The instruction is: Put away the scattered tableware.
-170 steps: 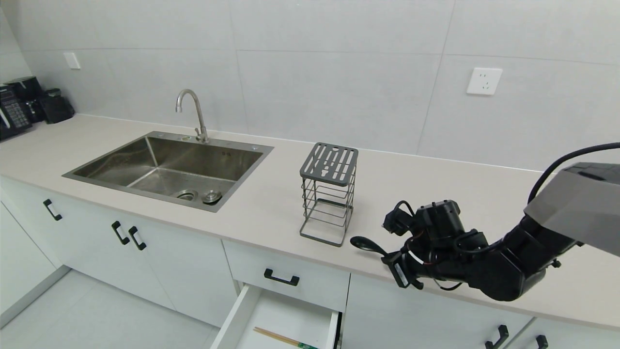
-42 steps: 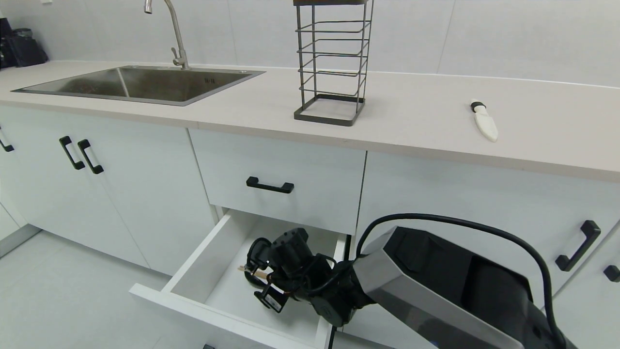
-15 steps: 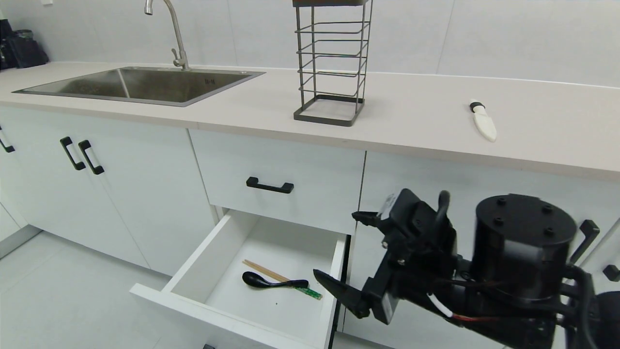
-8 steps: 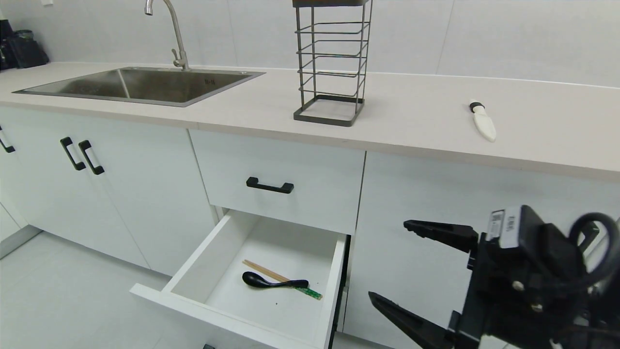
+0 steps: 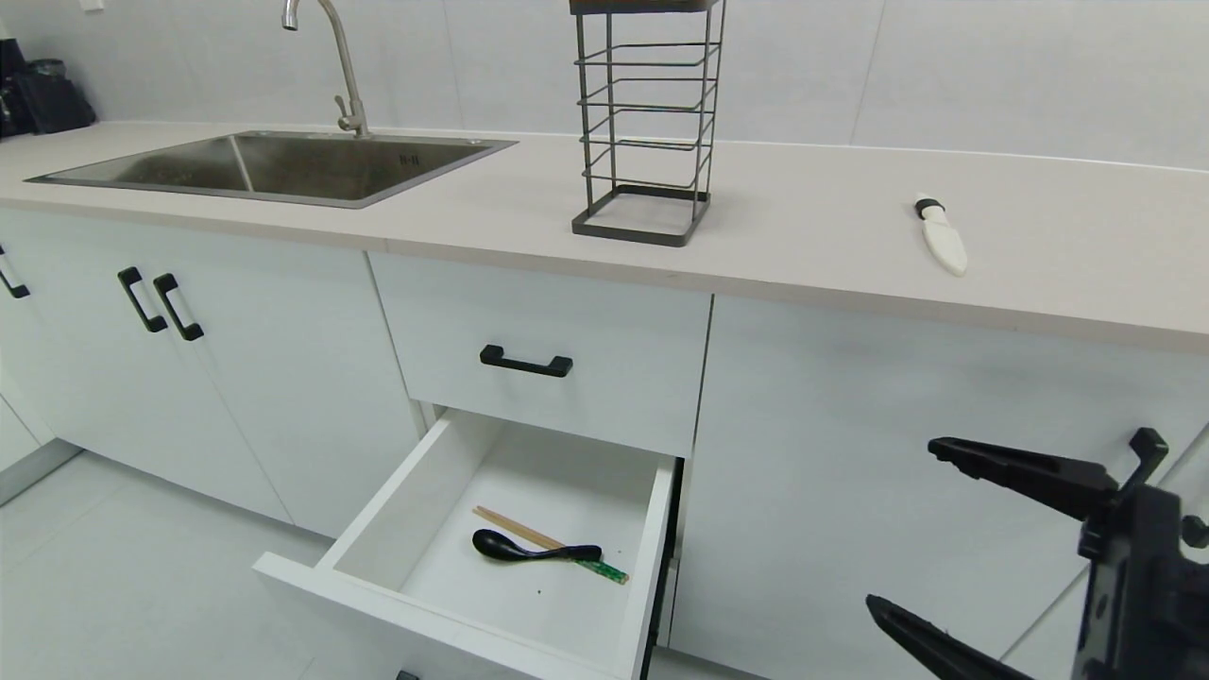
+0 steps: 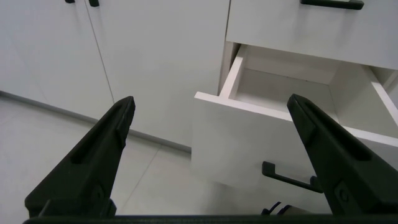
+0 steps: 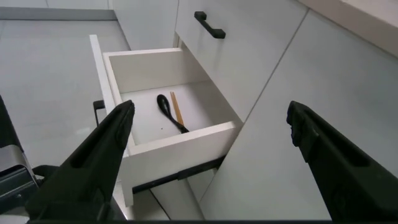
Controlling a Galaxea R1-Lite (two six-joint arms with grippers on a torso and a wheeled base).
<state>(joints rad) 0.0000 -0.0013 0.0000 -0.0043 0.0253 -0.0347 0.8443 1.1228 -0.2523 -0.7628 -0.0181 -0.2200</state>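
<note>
Black spoon (image 5: 534, 550) lies in open white drawer (image 5: 425, 614), across wooden chopsticks (image 5: 515, 527) — right gripper (image 5: 899, 521) low, off to drawer's right, spread wide, empty. Drop-off looks done. Next likely: small white knife (image 5: 943, 236) on beige countertop (image 5: 831, 236) — calls for raising arm, squaring up over it

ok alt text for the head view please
An open drawer under the counter holds a black spoon and chopsticks. The right gripper, fingers open, hangs at lower right; a wire rack and white utensil sit on the counter, a sink further left.
</note>
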